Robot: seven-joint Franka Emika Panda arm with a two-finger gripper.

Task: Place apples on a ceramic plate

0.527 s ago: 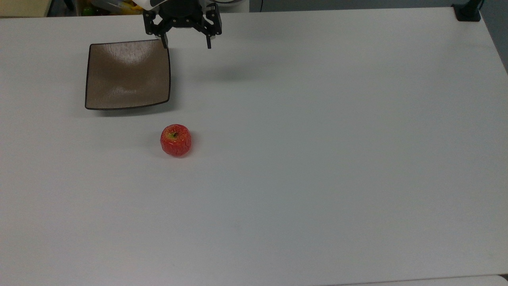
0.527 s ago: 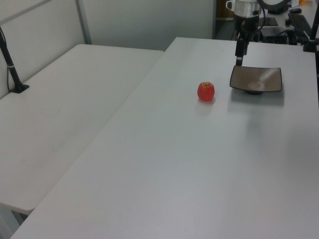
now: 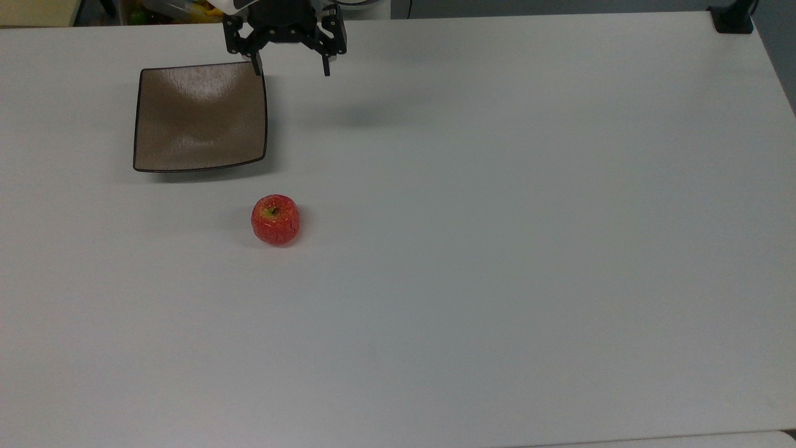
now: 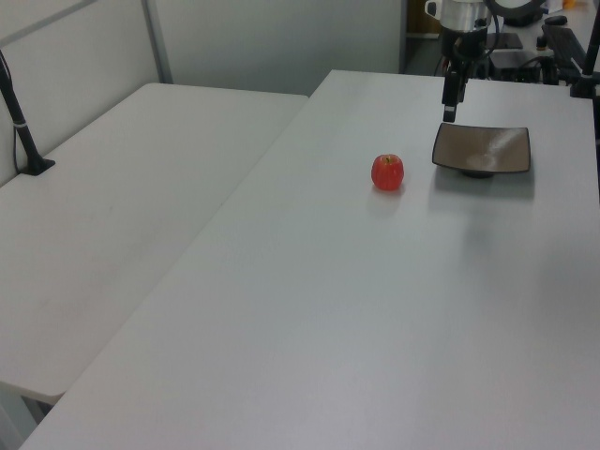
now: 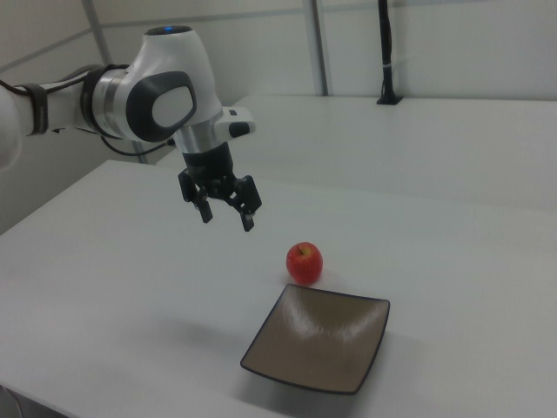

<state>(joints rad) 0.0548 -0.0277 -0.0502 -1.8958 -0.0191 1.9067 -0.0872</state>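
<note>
- Top view: my pincer (image 3: 291,68) hangs over the far edge of the white worktop (image 3: 497,249), its two black fingers spread wide with nothing between them.
- One fingertip (image 3: 257,68) shows just over the far corner of the ceramic plate (image 3: 199,118) on the top view's right; the other sits over bare worktop beside the plate.
- Right view: my arm (image 5: 139,96) reaches in from the right view's left, white links with a grey joint cap, the last link bent downward so the pincer (image 5: 224,216) points at the worktop (image 5: 104,287) from well above it. It casts a faint shadow on the surface below.
- Left view: my pincer (image 4: 450,101) hangs straight down near the far end of the worktop (image 4: 328,300), seen edge-on, so its fingers line up there.
- The apple (image 3: 275,219) sits on the bare worktop, stem dimple up, apart from the plate and nearer the worktop's middle than the plate is. My pincer is well apart from it.
- In the right view the apple (image 5: 305,262) lies just beyond the plate's (image 5: 318,341) far edge, not touching it; in the left view the apple (image 4: 387,172) sits to the left view's left of the plate (image 4: 482,150).
- The plate is square, glossy brown with a thin dark rim and upturned edges, lying flat and holding nothing.
</note>
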